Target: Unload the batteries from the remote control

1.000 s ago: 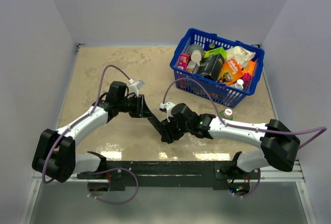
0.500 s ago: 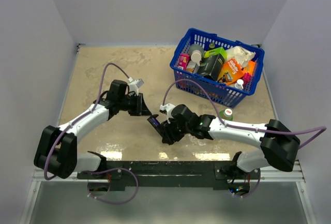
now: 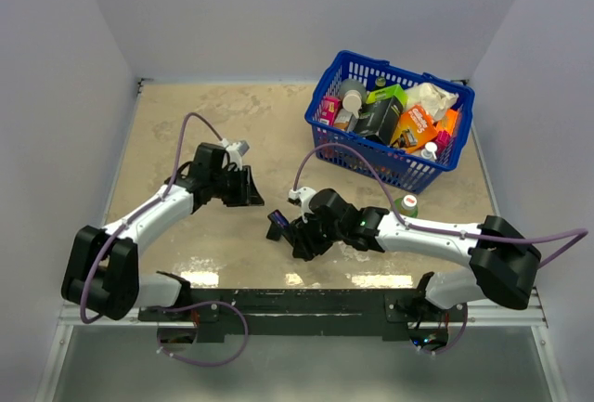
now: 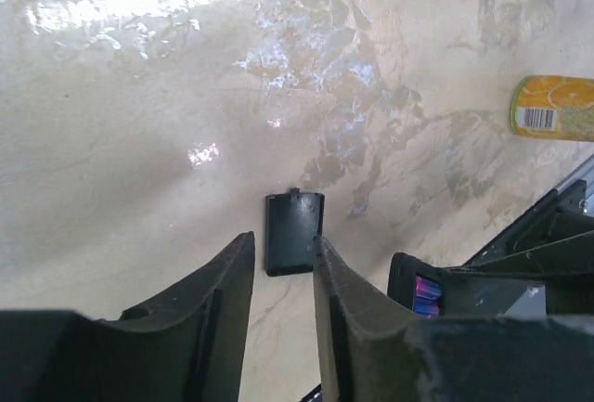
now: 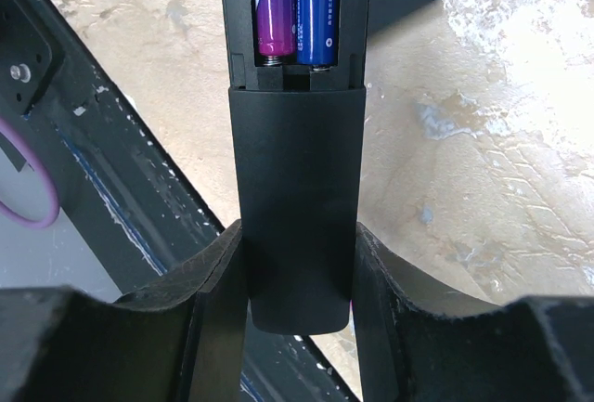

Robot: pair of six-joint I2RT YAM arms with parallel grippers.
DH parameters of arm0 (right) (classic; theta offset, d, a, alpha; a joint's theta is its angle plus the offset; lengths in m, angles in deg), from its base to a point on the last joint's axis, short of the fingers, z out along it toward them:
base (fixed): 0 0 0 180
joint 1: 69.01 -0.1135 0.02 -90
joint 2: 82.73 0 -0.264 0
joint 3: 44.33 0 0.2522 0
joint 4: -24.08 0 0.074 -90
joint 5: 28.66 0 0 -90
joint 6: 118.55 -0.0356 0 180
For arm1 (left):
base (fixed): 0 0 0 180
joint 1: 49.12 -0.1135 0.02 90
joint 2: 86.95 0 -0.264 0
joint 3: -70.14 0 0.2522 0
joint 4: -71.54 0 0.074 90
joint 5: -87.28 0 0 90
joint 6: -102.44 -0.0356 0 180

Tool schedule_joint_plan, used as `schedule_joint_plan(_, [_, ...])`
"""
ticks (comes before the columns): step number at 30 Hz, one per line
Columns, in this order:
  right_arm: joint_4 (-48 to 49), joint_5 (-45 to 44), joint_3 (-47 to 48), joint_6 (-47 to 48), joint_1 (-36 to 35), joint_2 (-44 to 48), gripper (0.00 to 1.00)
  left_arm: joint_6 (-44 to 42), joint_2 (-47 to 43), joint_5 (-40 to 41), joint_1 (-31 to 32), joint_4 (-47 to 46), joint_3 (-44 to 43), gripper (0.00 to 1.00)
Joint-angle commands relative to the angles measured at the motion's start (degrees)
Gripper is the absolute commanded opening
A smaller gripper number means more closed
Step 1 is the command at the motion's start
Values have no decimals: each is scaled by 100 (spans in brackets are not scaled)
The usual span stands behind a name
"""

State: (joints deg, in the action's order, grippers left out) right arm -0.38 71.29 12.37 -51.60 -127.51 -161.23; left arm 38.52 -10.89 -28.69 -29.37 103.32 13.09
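Observation:
My right gripper (image 3: 299,233) is shut on the lower end of the remote control (image 3: 277,224), a slim black bar held above the table. In the right wrist view (image 5: 297,244) the remote control (image 5: 297,207) has its recess open, with two batteries (image 5: 297,7) side by side in it, one purple-pink and one blue. My left gripper (image 3: 249,188) is open and empty, up and to the left of the remote. In the left wrist view its fingertips (image 4: 320,249) hang over the short black cover piece (image 4: 293,226), which lies flat on the table. The remote's end (image 4: 408,291) shows at the lower right.
A blue basket (image 3: 399,72) full of packages stands at the back right. A small green-topped can (image 3: 405,205) lies beside the right arm; it shows orange in the left wrist view (image 4: 557,107). The black base rail (image 3: 297,302) runs along the near edge.
The left gripper has moved slightly to the left, away from the remote. The cover piece has come off and lies on the table. The right gripper still holds the remote.

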Motion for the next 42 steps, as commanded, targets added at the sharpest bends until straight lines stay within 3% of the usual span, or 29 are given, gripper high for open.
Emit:
schedule_joint_plan(1, [191, -160, 4, 151, -12, 98, 7, 63, -546, 251, -68, -79, -84, 40])
schedule_joint_plan(5, [112, -371, 92, 248, -12, 142, 9, 19, -802, -64, -68, 26, -136, 54])
schedule_joint_plan(9, [-308, -985, 494, -434, -12, -181, 11, 168, -1083, -180, -68, 61, -22, 59])
schedule_joint_plan(15, [-941, -2137, 944, -1673, -12, -771, 13, 336, -1505, 891, -103, 421, 22, 67])
schedule_joint_plan(20, [-1320, -2595, 1050, -2590, -21, -983, 12, 493, -1760, 1691, -611, 790, 4, 78])
schedule_joint_plan(25, [-1435, -2657, 971, -3100, -109, -1018, 11, 520, -2050, 2008, -1139, 1001, 5, 79])
schedule_joint_plan(39, [-1629, -2613, 1103, -4163, -803, -1581, 20, 722, -1980, 3221, -1201, 1467, 31, 75])
schedule_joint_plan(42, [-1611, -2621, 1120, -4278, -873, -1563, 25, 854, -2041, 3555, -1210, 1564, 22, 74])
